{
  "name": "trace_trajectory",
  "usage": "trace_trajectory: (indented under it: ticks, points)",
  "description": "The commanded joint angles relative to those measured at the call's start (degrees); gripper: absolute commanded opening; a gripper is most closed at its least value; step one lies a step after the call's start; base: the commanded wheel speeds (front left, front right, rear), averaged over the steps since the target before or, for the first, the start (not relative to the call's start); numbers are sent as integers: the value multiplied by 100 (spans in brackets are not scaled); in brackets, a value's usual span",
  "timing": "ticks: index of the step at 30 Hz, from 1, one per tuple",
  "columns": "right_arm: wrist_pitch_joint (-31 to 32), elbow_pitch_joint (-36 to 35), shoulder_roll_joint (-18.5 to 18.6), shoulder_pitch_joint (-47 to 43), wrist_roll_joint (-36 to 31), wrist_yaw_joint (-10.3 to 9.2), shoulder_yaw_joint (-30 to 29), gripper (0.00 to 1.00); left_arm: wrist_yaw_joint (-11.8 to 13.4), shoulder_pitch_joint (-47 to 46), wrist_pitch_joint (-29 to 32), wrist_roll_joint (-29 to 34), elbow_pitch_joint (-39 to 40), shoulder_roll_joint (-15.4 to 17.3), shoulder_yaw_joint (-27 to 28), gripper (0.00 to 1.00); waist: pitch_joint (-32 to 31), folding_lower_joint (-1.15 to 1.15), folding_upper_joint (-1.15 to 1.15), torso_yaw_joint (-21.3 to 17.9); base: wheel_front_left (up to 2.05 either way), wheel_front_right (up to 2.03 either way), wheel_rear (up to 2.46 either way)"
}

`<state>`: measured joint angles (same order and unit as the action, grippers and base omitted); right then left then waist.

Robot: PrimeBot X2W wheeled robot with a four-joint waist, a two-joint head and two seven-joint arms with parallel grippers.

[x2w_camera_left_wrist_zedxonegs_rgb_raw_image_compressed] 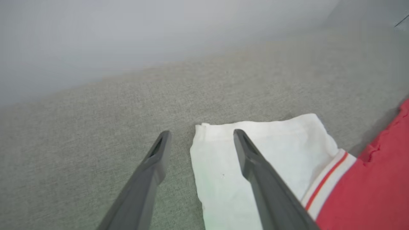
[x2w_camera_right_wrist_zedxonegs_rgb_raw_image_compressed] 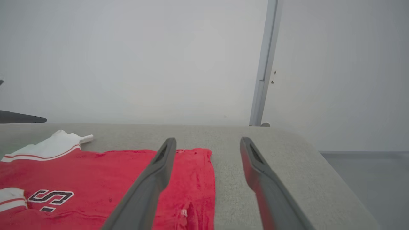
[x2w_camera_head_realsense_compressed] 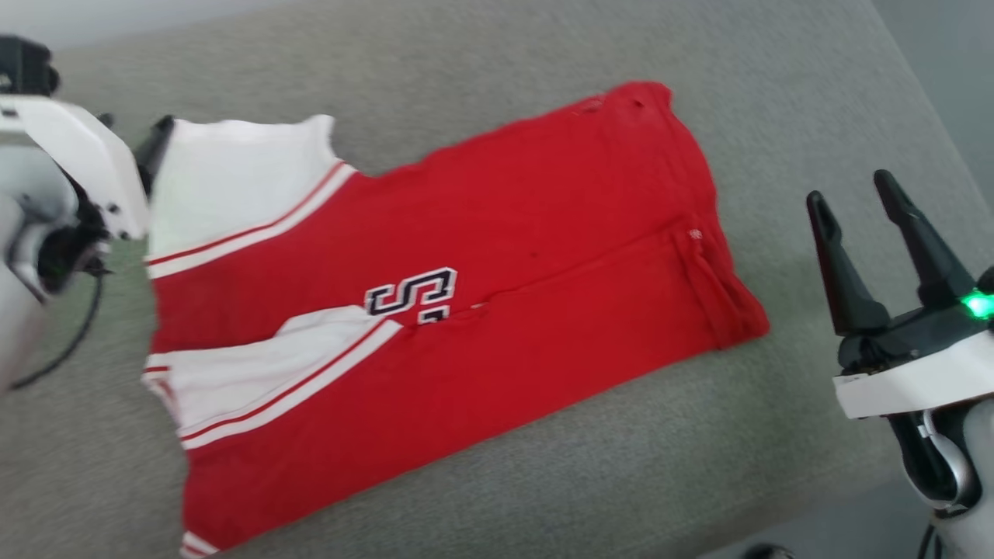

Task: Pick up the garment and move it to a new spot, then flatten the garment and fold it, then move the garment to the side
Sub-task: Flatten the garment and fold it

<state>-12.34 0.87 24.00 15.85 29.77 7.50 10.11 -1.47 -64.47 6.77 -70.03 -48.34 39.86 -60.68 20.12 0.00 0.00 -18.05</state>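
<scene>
The garment [x2w_camera_head_realsense_compressed: 505, 233] is a bright red shirt lying flat and folded on the grey upholstered surface [x2w_camera_head_realsense_compressed: 621, 466]. Both white sleeve ends with red stripe trim are at its left, and a dark letter patch sits mid-body. My left gripper [x2w_camera_left_wrist_zedxonegs_rgb_raw_image_compressed: 201, 133] hovers open over the upper white sleeve end [x2w_camera_left_wrist_zedxonegs_rgb_raw_image_compressed: 281, 143], one finger above the sleeve and the other above bare grey fabric, holding nothing. My right gripper [x2w_camera_head_realsense_compressed: 854, 198] stands open to the right of the garment's hem, clear of it. Its wrist view shows the red cloth [x2w_camera_right_wrist_zedxonegs_rgb_raw_image_compressed: 96, 172] low on the left, beyond the open right gripper [x2w_camera_right_wrist_zedxonegs_rgb_raw_image_compressed: 207, 140].
The cushion's right edge [x2w_camera_head_realsense_compressed: 932, 140] drops to a grey floor [x2w_camera_right_wrist_zedxonegs_rgb_raw_image_compressed: 367, 179]. A pale wall and a vertical post [x2w_camera_right_wrist_zedxonegs_rgb_raw_image_compressed: 263, 64] stand behind. A dark cable [x2w_camera_head_realsense_compressed: 70, 341] hangs by my left forearm. Bare grey fabric surrounds the garment.
</scene>
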Motion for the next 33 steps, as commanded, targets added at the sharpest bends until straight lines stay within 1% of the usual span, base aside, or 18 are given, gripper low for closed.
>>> trace_trajectory:
  ticks: [1, 5, 7, 10, 11, 12, 13, 14, 16, 17, 19, 20, 21, 25, 29, 31, 33]
  points:
    - [-84, 58, -66, 91, 38, -2, 30, 100, -86, -192, 460, -7, -226, 24, -68, 100, 287, 0, 0, -289, 0, 0, 0]
    - [-160, 143, -129, 151, 79, -2, 72, 100, -197, -543, 1585, -145, -650, 33, -193, 100, 448, 0, 0, -449, 0, 0, 0]
    - [-197, 183, -132, 177, 100, -2, 96, 100, -271, -598, 2117, -254, -773, -16, -244, 100, 503, 0, 0, -490, 0, 0, 0]
    - [-220, 229, -120, 223, 129, -2, 104, 100, -415, -637, 2718, -466, -772, -139, -229, 100, 560, 0, 0, -499, 0, 0, 0]
    - [-227, 247, -118, 237, 148, -2, 109, 100, -446, -656, 2848, -526, -750, -171, -231, 96, 571, 0, 0, -492, 0, 0, 0]
    - [-233, 266, -100, 240, 159, -2, 118, 100, -479, -679, 2950, -543, -729, -193, -249, 64, 583, 0, 0, -474, 0, 0, 0]
    - [-230, 288, -76, 262, 155, -2, 149, 100, -503, -717, 3028, -519, -699, -206, -287, 34, 597, 0, 0, -455, 0, 0, 0]
    - [-199, 307, -49, 297, 164, -2, 184, 100, -516, -736, 3086, -521, -679, -225, -299, 0, 604, 0, 0, -432, 0, 0, 0]
    - [1, 400, 29, 401, 217, -2, 286, 100, -545, -782, 3107, -524, -641, -254, -312, 0, 620, 0, 0, -376, 0, 0, 0]
    - [1, 400, 29, 401, 217, -2, 286, 100, -545, -782, 3107, -524, -641, -254, -312, 0, 620, 0, 0, -376, 0, 0, 0]
    - [269, 431, 147, 596, 240, -2, 497, 100, -551, -861, 2999, -498, -607, -261, -293, 0, 637, 0, 0, -306, 0, 0, 0]
    - [471, 488, 180, 702, 318, -2, 626, 100, -567, -883, 2949, -506, -585, -273, -276, 0, 644, 0, 0, -274, 0, 0, 0]
    - [690, 542, 293, 835, 295, -2, 803, 100, -575, -899, 2910, -528, -567, -300, -257, 0, 656, 0, 0, -235, 0, 0, 0]
    - [1484, 788, 621, 1645, 386, -2, 1454, 100, -598, -966, 2834, -520, -451, -399, -276, 0, 716, 0, 0, -29, 0, 0, 0]
    - [2098, 1310, 709, 2614, 753, -2, 1810, 100, -606, -1014, 2586, -576, -327, -540, -225, 0, 782, 0, 0, 204, 0, 0, 0]
    - [2380, 1741, 743, 3101, 916, -4, 1903, 100, -607, -1023, 2527, -583, -239, -589, -248, 0, 816, 0, 0, 324, 0, 0, 0]
    - [2681, 2189, 736, 3573, 1025, -3, 2131, 100, -608, -1049, 2467, -587, -164, -619, -272, 0, 853, 0, 0, 431, 0, 0, 0]
